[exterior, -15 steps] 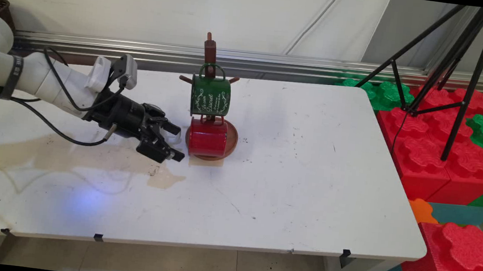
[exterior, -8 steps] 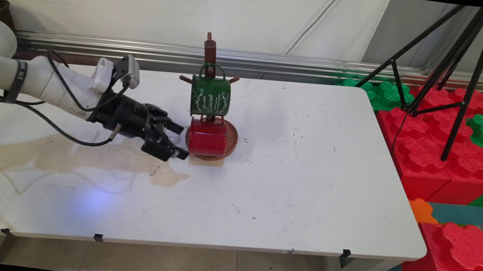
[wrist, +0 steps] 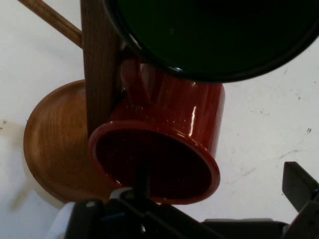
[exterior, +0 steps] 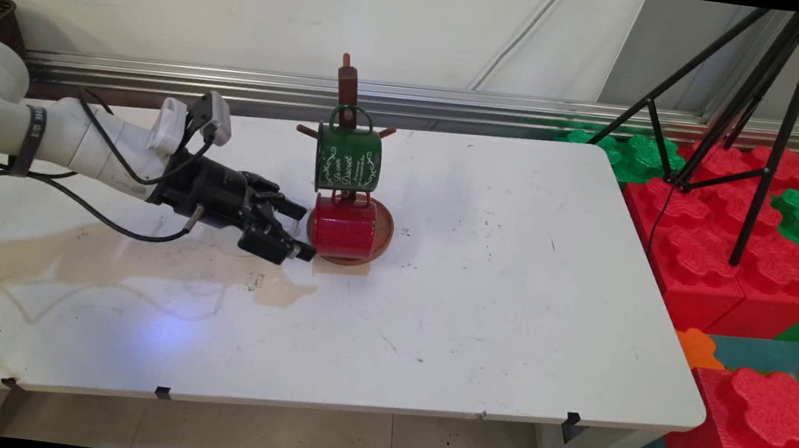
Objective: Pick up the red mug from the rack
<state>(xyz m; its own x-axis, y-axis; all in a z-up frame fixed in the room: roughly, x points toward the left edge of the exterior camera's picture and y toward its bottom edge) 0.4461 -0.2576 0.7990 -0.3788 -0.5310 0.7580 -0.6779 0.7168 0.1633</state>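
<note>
Tool (exterior: pixel 298 232) spread at red mug's (exterior: pixel 343 227) open mouth — on wooden stand (exterior: pixel 348 89).

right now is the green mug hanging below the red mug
No, the green mug hangs above the red mug on the wooden stand.

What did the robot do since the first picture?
The tool slid a little to the right, up to the open mouth of the red mug, its fingers open and holding nothing. The red mug, the green mug and the wooden mug stand stayed put.
</note>
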